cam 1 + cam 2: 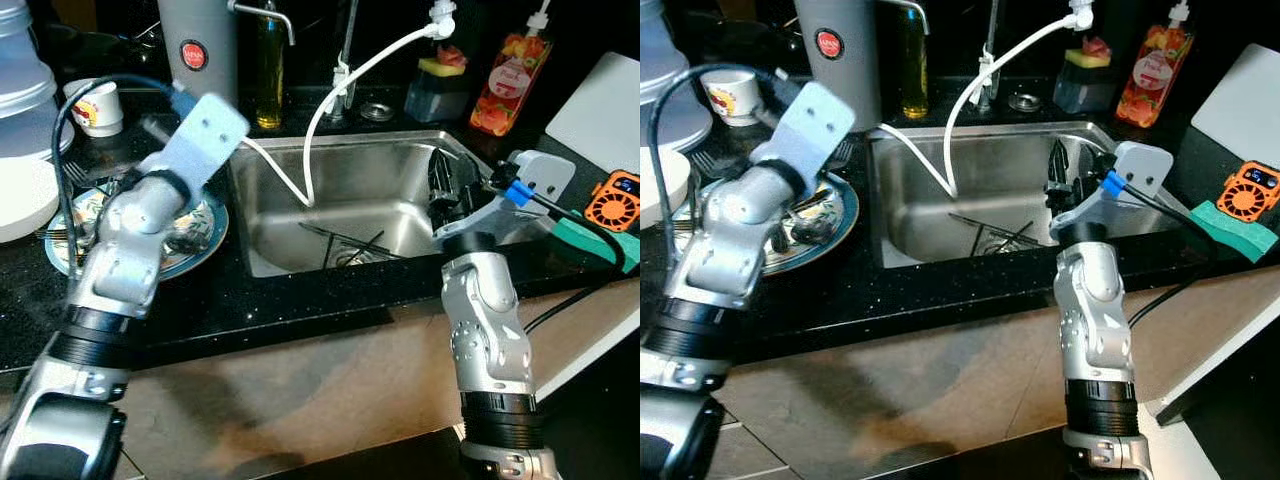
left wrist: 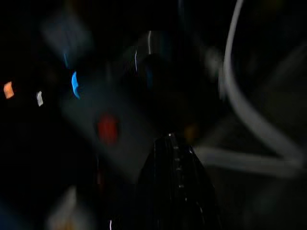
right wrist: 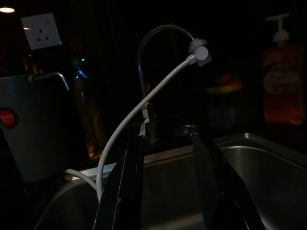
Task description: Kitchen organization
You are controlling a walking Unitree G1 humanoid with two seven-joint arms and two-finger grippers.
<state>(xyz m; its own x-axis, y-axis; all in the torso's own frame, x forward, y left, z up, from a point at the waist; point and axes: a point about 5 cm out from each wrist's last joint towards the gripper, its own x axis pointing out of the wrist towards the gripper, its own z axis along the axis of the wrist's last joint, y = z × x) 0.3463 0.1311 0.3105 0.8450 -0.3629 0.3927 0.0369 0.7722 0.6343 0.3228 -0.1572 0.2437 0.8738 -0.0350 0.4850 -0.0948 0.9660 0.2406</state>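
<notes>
A steel sink (image 1: 262,262) is set in the black counter, with dark utensils (image 1: 350,245) lying at its bottom and a white hose (image 1: 325,115) hanging into it. A patterned plate (image 1: 205,240) with cutlery sits on the counter left of the sink. My left arm is raised over the plate, toward a grey canister (image 1: 197,45). The blurred, dark left wrist view shows my left gripper (image 2: 170,143) shut, with nothing seen in it. My right gripper (image 3: 168,182) is open and empty at the sink's right rim, its fingers (image 1: 443,190) pointing toward the tap.
Behind the sink stand an oil bottle (image 1: 268,70), a sponge holder (image 1: 440,85) and a soap bottle (image 1: 510,80). A cup (image 1: 100,108) and white bowls (image 1: 20,190) are at the left. A cutting board (image 1: 600,110), orange device (image 1: 615,200) and green sponge (image 1: 590,240) lie at the right.
</notes>
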